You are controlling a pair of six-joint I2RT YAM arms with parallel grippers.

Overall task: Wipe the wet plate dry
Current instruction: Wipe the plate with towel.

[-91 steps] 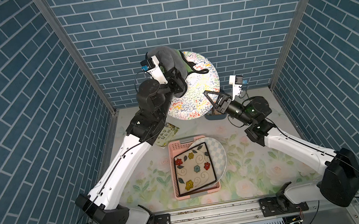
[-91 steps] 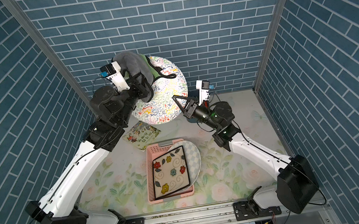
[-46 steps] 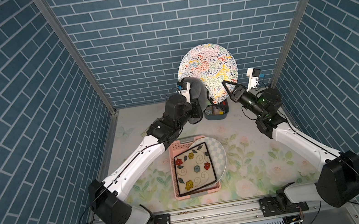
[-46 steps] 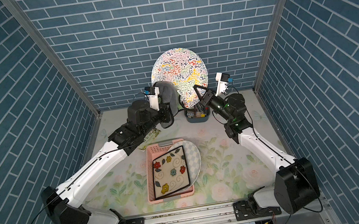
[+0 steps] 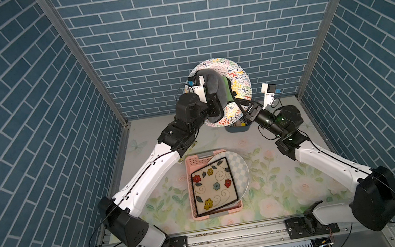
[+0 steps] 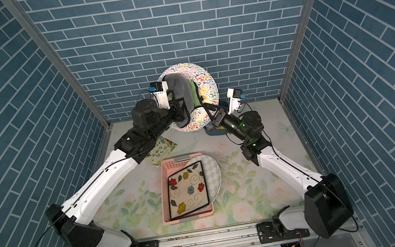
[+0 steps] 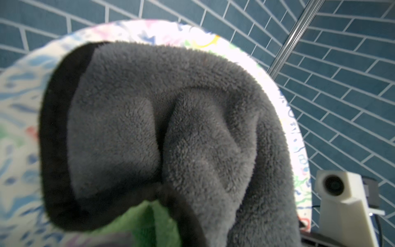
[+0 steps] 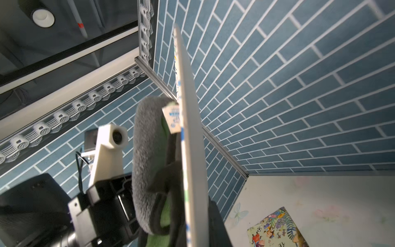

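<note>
A small cell seen from above, closed in on three sides by walls of blue brick pattern, with metal posts in the back corners. The surface is a pale mat printed with roses and leaves, and a metal rail along its front edge carries two white and black arms.

Both arms reach toward the back wall. There the plate – round, covered in bright squiggles – is held up off the surface, on edge. The right end effector pinches its lower rim, fingers narrow around it. The left end effector grips a grey and green cloth, which hides its fingertips. In the right wrist view the cloth lies flat against one face of the plate; in the left wrist view it covers most of that face.

A blue bin sits on the surface below the plate. Nearer the front, at the middle, a pink basket holds a square plate with flowers and a checked plate behind it. In a top view a printed card lies beside the left arm.
</note>
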